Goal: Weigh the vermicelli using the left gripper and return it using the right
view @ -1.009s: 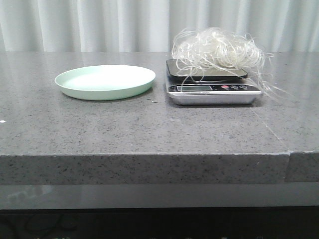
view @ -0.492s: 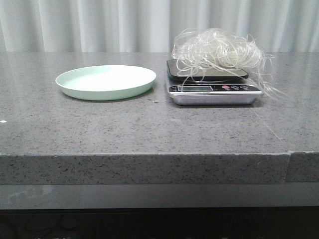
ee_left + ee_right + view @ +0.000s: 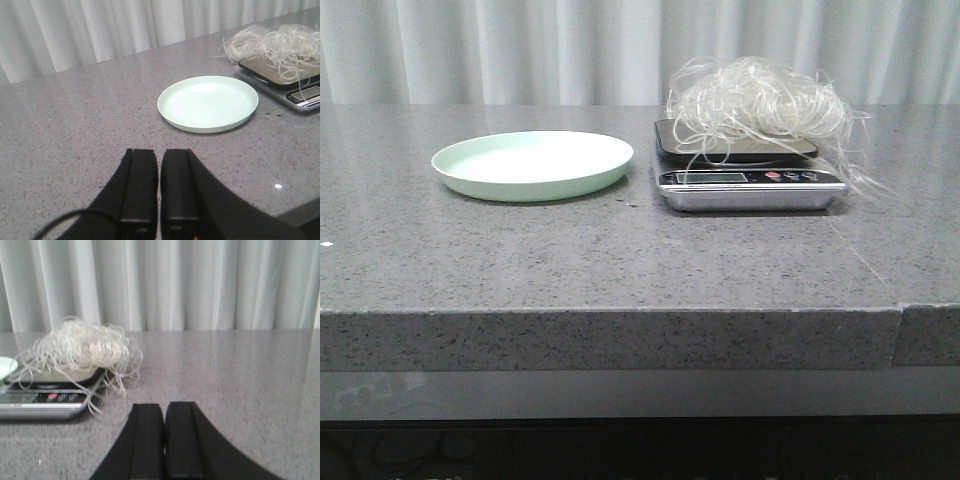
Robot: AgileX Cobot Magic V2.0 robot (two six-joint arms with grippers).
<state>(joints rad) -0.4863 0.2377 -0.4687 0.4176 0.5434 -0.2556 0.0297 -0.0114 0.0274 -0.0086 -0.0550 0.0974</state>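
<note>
grey speckled stone counter (image 3: pixel 620 260), seen from the front with white curtains (image 3: pixel 520 50) hanging behind. at left of centre, pale mint-green round plate (image 3: pixel 532 165), bare inside, flat on the stone. just right of it, apart by a narrow strip of counter, silver kitchen scale (image 3: pixel 748 178) with dark platform, small display and a row of buttons facing forward. on top of the platform, vermicelli (image 3: pixel 757 102): loose fluffy tangle of thin translucent white strands, stray loops spilling over the front of the platform and off the right side of the scale down toward the stone. no arm visible in the front view.

left wrist view: left gripper (image 3: pixel 160 175), black fingers pressed together with only a hairline seam between them, pinching nothing, low over bare counter on the near side of the plate (image 3: pixel 208 103), well apart from it; scale and noodles farther off beyond the plate.

right wrist view: right gripper (image 3: pixel 164 425), black fingers likewise pressed together and holding nothing, over bare stone, near the scale (image 3: pixel 42 400) but apart from it, noodle loops (image 3: pixel 82 347) trailing off the scale's edge onto the counter.
</note>
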